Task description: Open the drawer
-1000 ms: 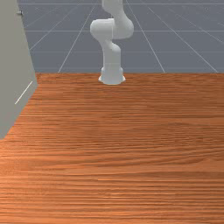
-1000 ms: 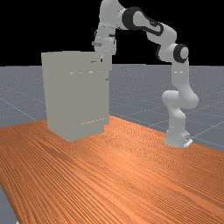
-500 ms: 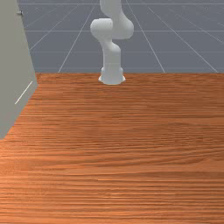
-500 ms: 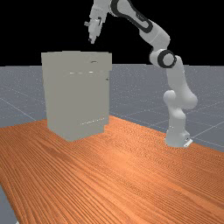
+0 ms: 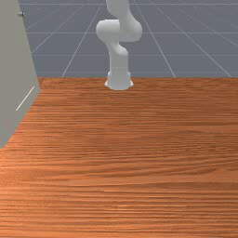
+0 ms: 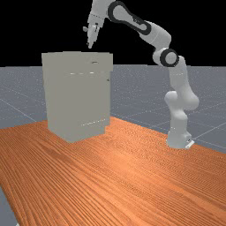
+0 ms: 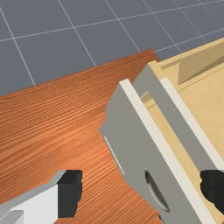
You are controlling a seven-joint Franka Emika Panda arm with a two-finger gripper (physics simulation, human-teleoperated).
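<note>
Cabinet (image 5: 14, 69) is seen at the front view's left, grey, with its side cut off by the picture's border. A small knob (image 5: 21, 14) is seen high on it. The arm (image 5: 119, 60) is mounted at the far edge of the wooden table (image 5: 139, 162), near the middle, and its upper part is cut off by the top border.

In the far view, the cabinet is seen left of the middle, upright on the table, and is reached from the far view's right by the bent arm. The gripper (image 6: 91, 44) is held just above the cabinet's top, pointed downward with a slight tilt. A small handle (image 6: 94, 62) is seen high on the cabinet.

In the wrist view, the gripper is released, its two black pads (image 7: 70, 192) parted widely. The drawer (image 7: 140, 148) is seen between and beyond them, its grey front set off from a grey panel (image 7: 179, 118) behind. Pale wood is shown in the gap. The handle, curved, is seen on the drawer's outer face.
</note>
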